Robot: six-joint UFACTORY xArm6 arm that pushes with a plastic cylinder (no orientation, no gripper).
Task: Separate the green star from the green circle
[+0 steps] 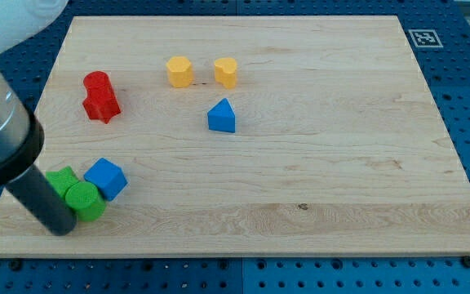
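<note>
Two green blocks sit together at the board's lower left. The green circle (pixel 84 201) is the front one. The green star (pixel 62 179) is just behind and left of it, partly hidden by my rod. They touch each other. A blue cube (pixel 106 178) touches them on the right. My tip (pixel 60 228) rests on the board just left of and below the green circle, right against it.
A red block pair (pixel 99 97) lies at the upper left. Two yellow blocks (pixel 179 71) (pixel 226 72) sit near the top centre. A blue triangular block (pixel 222 117) is below them. The board's left and bottom edges (pixel 23 255) are close to the tip.
</note>
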